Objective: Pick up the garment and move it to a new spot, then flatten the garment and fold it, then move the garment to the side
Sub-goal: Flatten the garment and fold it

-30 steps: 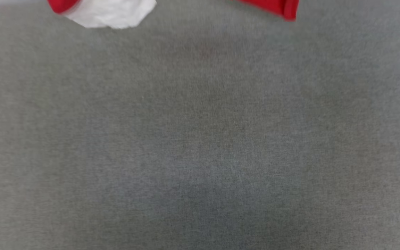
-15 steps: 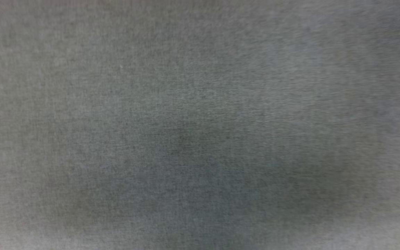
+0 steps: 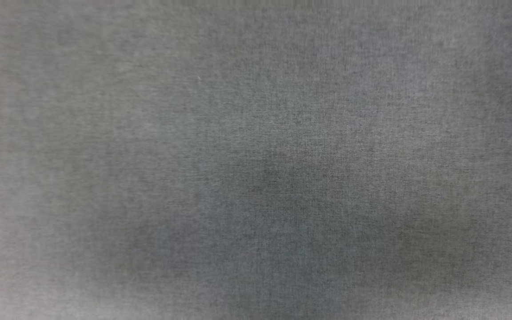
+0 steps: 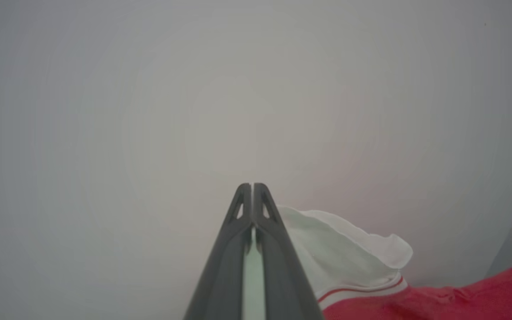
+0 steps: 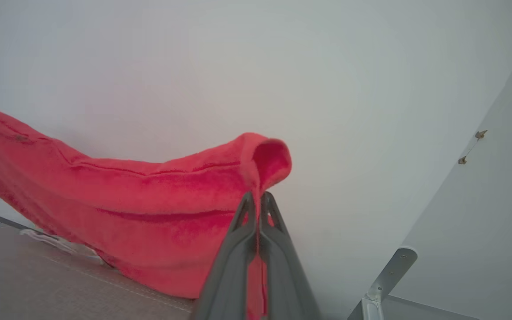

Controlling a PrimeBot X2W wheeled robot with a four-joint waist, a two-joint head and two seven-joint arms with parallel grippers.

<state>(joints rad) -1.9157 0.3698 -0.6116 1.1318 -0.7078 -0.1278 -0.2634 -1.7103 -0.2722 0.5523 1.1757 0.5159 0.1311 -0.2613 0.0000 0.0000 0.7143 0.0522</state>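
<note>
The garment hangs lifted between both grippers. In the left wrist view its white sleeve (image 4: pixel 336 249) with red-striped trim and its red body (image 4: pixel 460 298) trail to the lower right. My left gripper (image 4: pixel 252 186) is shut, with pale cloth pinched between its fingers. In the right wrist view my right gripper (image 5: pixel 258 195) is shut on a red hem of the garment (image 5: pixel 158 200). From there the cloth stretches to the left, up toward my left gripper.
The grey felt table top (image 3: pixel 256 160) spreads across the head view and lies at the lower left of the right wrist view (image 5: pixel 29 280). Pale walls stand behind both grippers. A metal bracket (image 5: pixel 385 280) sits at the lower right.
A white sleeve and a red edge showed at the top of the head view one second ago; now that view holds only grey felt. The picture itself has shifted.
</note>
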